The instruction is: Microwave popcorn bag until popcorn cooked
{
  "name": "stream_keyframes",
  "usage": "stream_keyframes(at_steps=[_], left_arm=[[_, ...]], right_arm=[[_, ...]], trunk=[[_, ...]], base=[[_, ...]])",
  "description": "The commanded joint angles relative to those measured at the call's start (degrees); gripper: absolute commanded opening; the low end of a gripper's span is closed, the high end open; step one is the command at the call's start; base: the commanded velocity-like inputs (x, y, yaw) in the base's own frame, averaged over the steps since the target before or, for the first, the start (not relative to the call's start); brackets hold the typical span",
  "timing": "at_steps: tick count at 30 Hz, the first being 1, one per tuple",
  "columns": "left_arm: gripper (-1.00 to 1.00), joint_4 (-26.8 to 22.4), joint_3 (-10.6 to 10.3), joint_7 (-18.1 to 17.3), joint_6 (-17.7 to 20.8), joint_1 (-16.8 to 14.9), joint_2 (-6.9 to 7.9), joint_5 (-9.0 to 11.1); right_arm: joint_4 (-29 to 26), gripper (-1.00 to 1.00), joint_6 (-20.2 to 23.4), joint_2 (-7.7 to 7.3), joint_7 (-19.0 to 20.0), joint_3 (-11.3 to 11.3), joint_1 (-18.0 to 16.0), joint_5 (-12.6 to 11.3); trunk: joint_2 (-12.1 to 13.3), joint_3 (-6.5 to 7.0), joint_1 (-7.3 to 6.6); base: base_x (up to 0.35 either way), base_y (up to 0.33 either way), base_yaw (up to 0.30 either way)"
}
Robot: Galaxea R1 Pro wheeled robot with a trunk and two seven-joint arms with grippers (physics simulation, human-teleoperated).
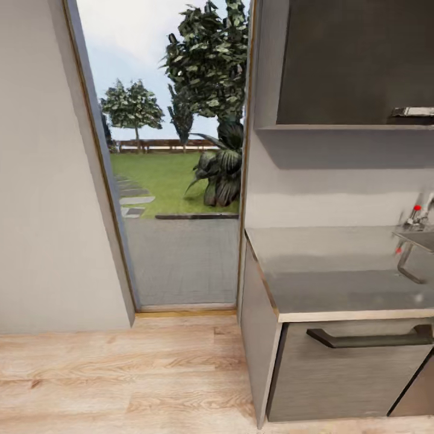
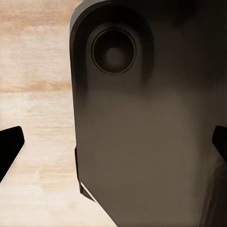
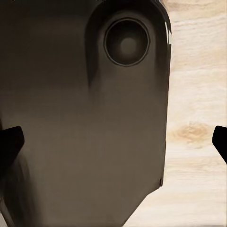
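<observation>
Two grippers, left (image 2: 113, 146) and right (image 3: 113, 142), spread wide, nothing between the fingertips, both aimed down at the robot's dark base (image 2: 146, 142) over wood floor (image 1: 120, 374). No popcorn bag or microwave in sight. Grey countertop (image 1: 337, 271) to the right, its near-left corner bare; bag probably further right, so the right arm likelier nearer.

- Daylight pours in through the open doorway (image 1: 181, 150), bright and even.
- The countertop (image 1: 337, 271) shows soft grey reflections.
- Wrist views are dim, with blurry dark shapes.
</observation>
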Motion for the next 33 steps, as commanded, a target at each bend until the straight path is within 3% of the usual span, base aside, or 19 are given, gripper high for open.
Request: stream_keyframes(at_steps=[1,8,33], left_arm=[[1.0,0.0,0.0,0.0,-0.1,0.0,0.01,0.0],[1.0,0.0,0.0,0.0,-0.1,0.0,0.01,0.0],[1.0,0.0,0.0,0.0,-0.1,0.0,0.01,0.0]], right_arm=[[0.1,1.0,-0.3,0.01,0.0,-0.1,0.0,-0.2],[1.4,1.0,-3.7,-0.46,0.1,-0.2,0.0,-0.3],[1.5,1.0,-4.0,-0.59,0.4,-0.2,0.0,-0.3]], trunk=[[0.0,-0.06,0.0],[0.0,-0.06,0.0],[0.0,-0.06,0.0]], base=[[0.0,0.0,-0.284],[0.0,0.0,-0.284],[0.0,0.0,-0.284]])
